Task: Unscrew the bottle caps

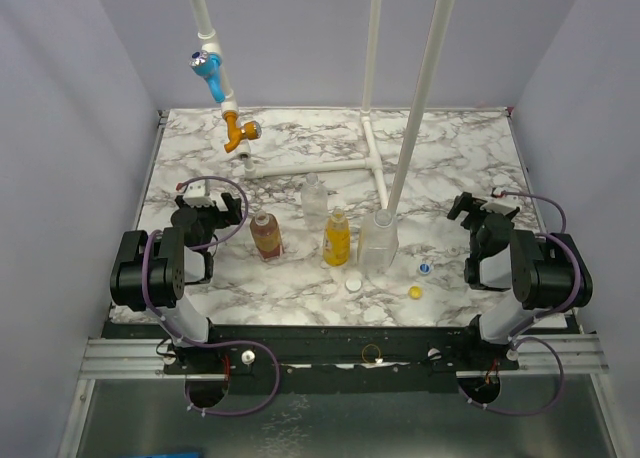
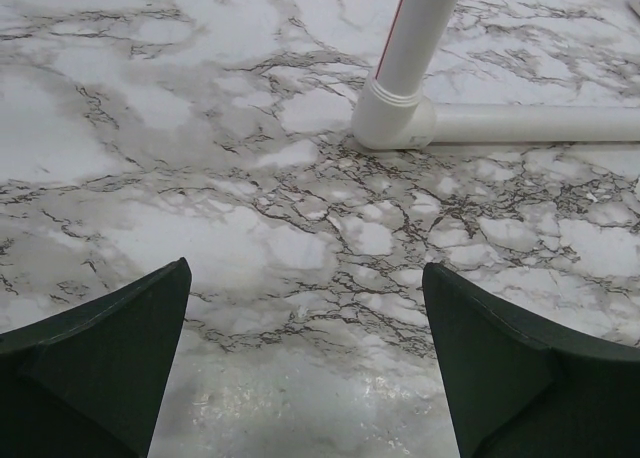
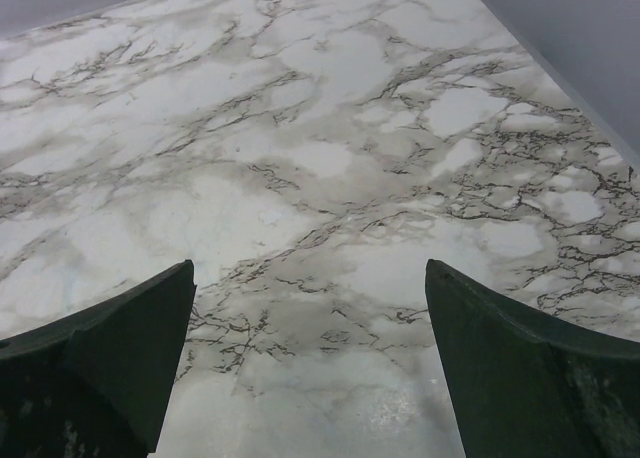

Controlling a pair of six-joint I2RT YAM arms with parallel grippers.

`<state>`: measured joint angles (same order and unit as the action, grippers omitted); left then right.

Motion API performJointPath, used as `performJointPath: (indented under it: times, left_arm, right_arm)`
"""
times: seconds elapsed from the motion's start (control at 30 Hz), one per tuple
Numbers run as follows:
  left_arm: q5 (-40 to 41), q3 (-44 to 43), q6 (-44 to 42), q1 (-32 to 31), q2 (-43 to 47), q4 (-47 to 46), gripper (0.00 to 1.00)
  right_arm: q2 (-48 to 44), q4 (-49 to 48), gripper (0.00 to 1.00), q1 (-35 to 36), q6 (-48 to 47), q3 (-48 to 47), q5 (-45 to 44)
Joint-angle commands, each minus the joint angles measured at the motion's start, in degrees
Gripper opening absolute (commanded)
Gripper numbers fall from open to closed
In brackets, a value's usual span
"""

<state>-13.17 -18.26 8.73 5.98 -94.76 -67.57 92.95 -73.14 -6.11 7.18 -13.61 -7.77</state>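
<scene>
In the top view four bottles stand mid-table: a brown one with a red label [image 1: 266, 235], a slim clear one [image 1: 315, 197], a yellow-orange one [image 1: 337, 239] and a wider clear one [image 1: 378, 243]. Three loose caps lie in front: white [image 1: 353, 285], yellow [image 1: 415, 292] and blue-and-white [image 1: 425, 268]. My left gripper [image 1: 209, 206] is open and empty, left of the brown bottle. My right gripper [image 1: 478, 207] is open and empty at the right side. Both wrist views show only bare marble between the open fingers [image 2: 110, 353] [image 3: 520, 363].
White pipes [image 1: 330, 163] lie on the far half of the table, with a tall slanted pipe [image 1: 425, 88] rising over the bottles. A blue tap handle [image 1: 206, 64] and an orange valve [image 1: 240, 133] hang at the back left. A pipe elbow [image 2: 395, 118] shows in the left wrist view.
</scene>
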Motion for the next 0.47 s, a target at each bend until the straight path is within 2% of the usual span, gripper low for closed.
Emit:
performJointPath:
  times: [0.0,0.43]
  left_arm:
    - [1.74,0.16,-0.82,-0.17,-0.05,-0.76,0.99]
    - [2.01,0.1,-0.91,-0.26,0.01,-0.52,0.99]
  right_arm:
    - [0.83,-4.57,1.0,0.1,-1.56,0.52,0.5]
    - [0.53,-4.21,1.0,0.09,-2.08,0.55,2.07]
